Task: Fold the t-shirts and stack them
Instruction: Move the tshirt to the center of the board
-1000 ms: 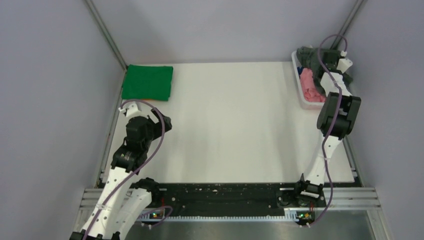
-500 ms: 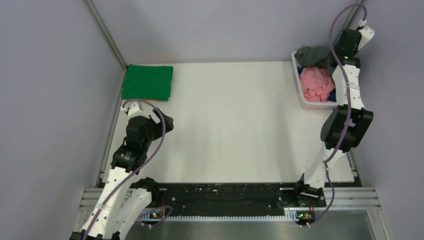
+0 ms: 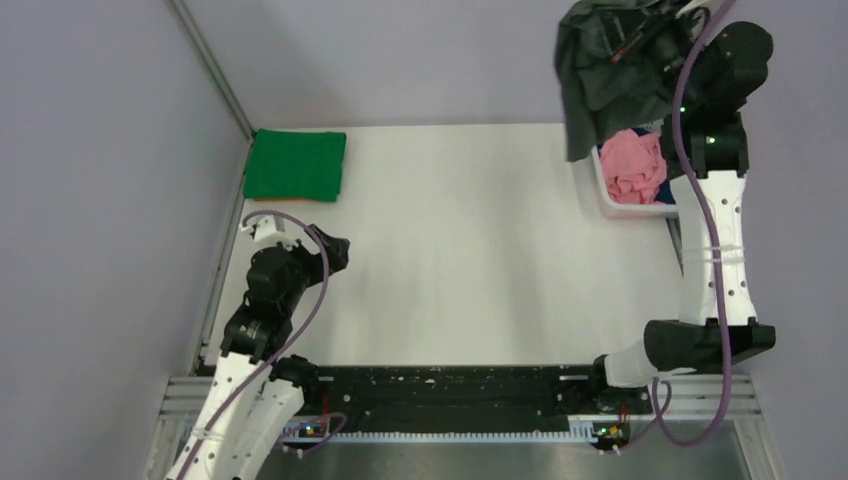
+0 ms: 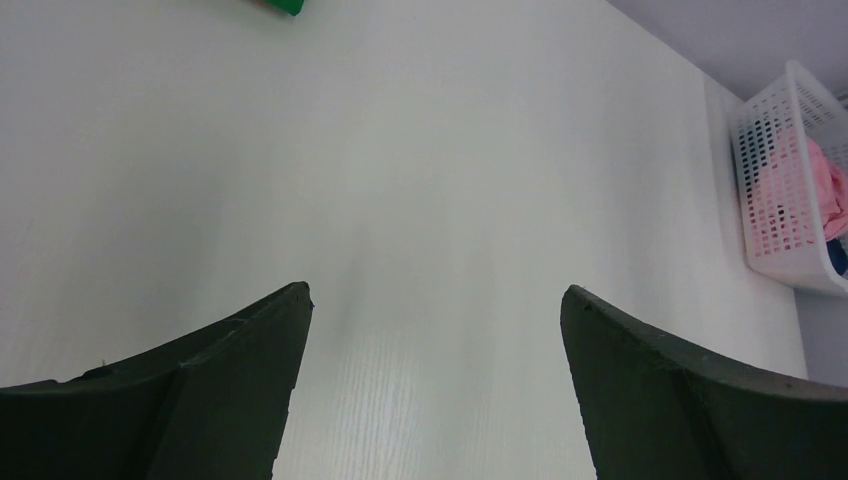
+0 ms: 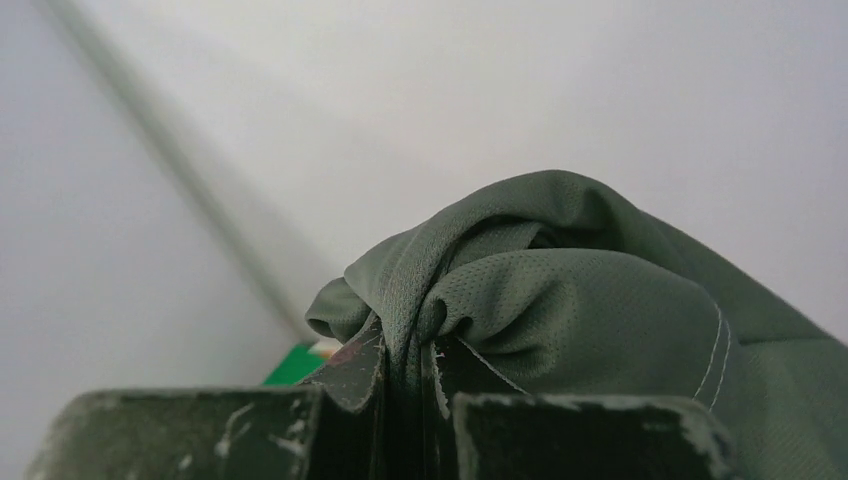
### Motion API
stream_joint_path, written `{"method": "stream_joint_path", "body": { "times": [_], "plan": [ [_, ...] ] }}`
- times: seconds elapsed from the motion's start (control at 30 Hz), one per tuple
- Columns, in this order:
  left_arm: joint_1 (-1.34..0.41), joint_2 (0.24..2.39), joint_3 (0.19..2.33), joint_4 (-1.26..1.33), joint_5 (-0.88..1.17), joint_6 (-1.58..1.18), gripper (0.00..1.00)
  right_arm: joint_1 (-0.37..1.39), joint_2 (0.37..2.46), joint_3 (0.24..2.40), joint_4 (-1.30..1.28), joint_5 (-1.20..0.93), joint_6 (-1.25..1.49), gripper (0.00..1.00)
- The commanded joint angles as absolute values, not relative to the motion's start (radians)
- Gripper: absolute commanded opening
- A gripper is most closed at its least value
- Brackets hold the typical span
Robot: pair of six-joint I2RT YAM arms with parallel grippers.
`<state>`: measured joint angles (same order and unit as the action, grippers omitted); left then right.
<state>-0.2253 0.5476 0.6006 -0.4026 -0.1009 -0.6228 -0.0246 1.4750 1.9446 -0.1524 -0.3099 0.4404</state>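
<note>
Right jaws tight on bunched dark grey t-shirt [image 5: 560,300]

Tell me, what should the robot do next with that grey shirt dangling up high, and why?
Probably swing the right claw leftward and lower the dark grey shirt onto the white table. The shirt hangs bunched above the basket, pinched in that claw, and folding likely needs it laid flat.

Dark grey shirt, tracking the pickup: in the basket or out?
Out: the dark grey shirt hangs bunched from the right gripper, above the basket holding the pink shirt.
</note>
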Motion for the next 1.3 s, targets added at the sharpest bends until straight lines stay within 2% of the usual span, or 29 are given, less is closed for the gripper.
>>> {"method": "stream_joint_path", "body": {
  "times": [0.0,0.17,0.27,0.4,0.5,0.53,0.6,0.63,0.73,0.77,0.93,1.07,1.13,1.27],
  "plan": [
    [-0.227,0.518,0.589,-0.341,-0.069,-0.631,0.99,0.142,1.446,1.922,-0.139,-0.637,0.569,0.00],
    [-0.227,0.499,0.582,-0.370,-0.083,-0.651,0.99,0.383,1.387,1.813,-0.085,-0.617,0.533,0.00],
    [-0.227,0.475,0.583,-0.413,-0.095,-0.677,0.99,0.425,1.369,1.750,-0.127,-0.638,0.510,0.00],
    [-0.227,0.420,0.579,-0.494,-0.137,-0.715,0.99,0.425,1.274,1.404,-0.105,-0.489,0.474,0.02],
    [-0.227,0.375,0.574,-0.554,-0.159,-0.736,0.99,0.424,1.204,1.115,-0.122,-0.252,0.440,0.23],
    [-0.227,0.360,0.571,-0.574,-0.167,-0.747,0.99,0.424,1.188,1.028,-0.141,-0.110,0.453,0.34],
    [-0.227,0.335,0.558,-0.614,-0.178,-0.769,0.99,0.417,1.160,0.882,-0.179,0.134,0.500,0.63],
    [-0.227,0.325,0.543,-0.618,-0.170,-0.772,0.99,0.412,1.152,0.831,-0.215,0.220,0.517,0.72],
    [-0.227,0.321,0.506,-0.594,-0.088,-0.770,0.99,0.395,1.135,0.753,-0.323,0.342,0.533,0.93],
    [-0.227,0.329,0.490,-0.576,-0.047,-0.777,0.99,0.392,1.129,0.737,-0.335,0.356,0.528,0.97],
    [-0.227,0.428,0.380,-0.384,0.207,-0.811,0.99,0.391,1.076,0.680,-0.341,0.347,0.495,0.99],
    [-0.234,0.605,0.348,-0.258,0.368,-0.833,0.99,0.390,1.044,0.659,-0.312,0.339,0.505,0.99],
    [-0.247,0.683,0.358,-0.241,0.372,-0.819,0.99,0.390,1.035,0.647,-0.267,0.326,0.501,0.99],
    [-0.264,0.824,0.410,-0.256,0.254,-0.789,0.99,0.389,1.060,0.653,-0.190,0.301,0.478,0.99]
  ]
}}
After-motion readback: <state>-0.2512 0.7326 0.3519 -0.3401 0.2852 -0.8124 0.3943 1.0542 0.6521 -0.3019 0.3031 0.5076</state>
